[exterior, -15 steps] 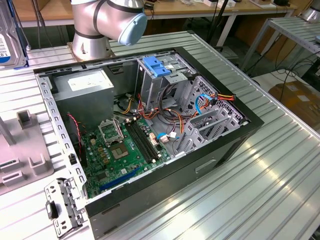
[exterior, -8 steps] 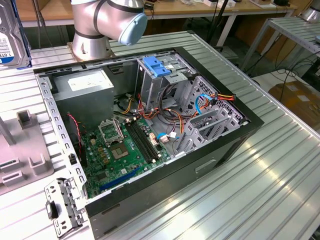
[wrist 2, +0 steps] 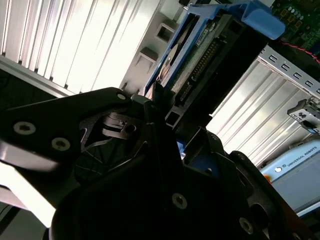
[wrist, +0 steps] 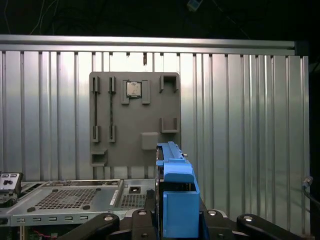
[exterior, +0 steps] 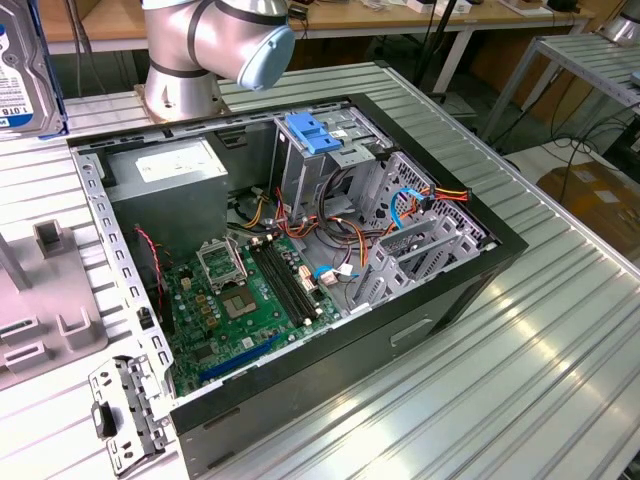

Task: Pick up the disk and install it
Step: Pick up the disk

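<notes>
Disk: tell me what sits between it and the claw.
A blue caddy: in the first wrist view the claw grips the caddy, which holds the disk.

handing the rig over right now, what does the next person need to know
Pincer: shut on the disk's caddy, which stands on edge between its fingers in the first wrist view.
Disk: appears lifted off the table, at the exterior view's far left, outside the open computer case. The grey holder plate lies on the table beneath it.
Done: the pick-up.
Left: the install; the disk is not yet in the case.
</notes>
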`<state>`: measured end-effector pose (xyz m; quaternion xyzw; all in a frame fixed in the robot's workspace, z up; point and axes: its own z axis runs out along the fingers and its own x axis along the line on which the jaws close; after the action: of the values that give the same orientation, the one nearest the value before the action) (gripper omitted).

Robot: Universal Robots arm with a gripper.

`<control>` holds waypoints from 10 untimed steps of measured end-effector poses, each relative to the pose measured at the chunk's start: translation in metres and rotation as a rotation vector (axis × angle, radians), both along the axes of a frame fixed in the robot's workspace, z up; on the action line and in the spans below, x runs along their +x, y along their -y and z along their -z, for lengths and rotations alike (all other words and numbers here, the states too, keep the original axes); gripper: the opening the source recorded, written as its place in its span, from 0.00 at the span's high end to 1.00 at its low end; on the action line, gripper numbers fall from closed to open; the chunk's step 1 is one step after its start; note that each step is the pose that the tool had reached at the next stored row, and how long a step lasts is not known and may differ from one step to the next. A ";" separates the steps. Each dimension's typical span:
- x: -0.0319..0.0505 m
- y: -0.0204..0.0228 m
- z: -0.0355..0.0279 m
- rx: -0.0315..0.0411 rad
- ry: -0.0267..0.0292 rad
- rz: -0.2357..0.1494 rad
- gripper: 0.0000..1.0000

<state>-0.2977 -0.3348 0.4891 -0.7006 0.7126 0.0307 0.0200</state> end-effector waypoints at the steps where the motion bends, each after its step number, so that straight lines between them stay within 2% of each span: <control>1: 0.0004 0.0002 0.0000 0.0000 0.0000 0.000 0.63; 10: 0.0048 0.0023 0.0003 0.0000 -0.0001 0.000 0.63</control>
<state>-0.2929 -0.3370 0.4888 -0.7006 0.7126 0.0307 0.0199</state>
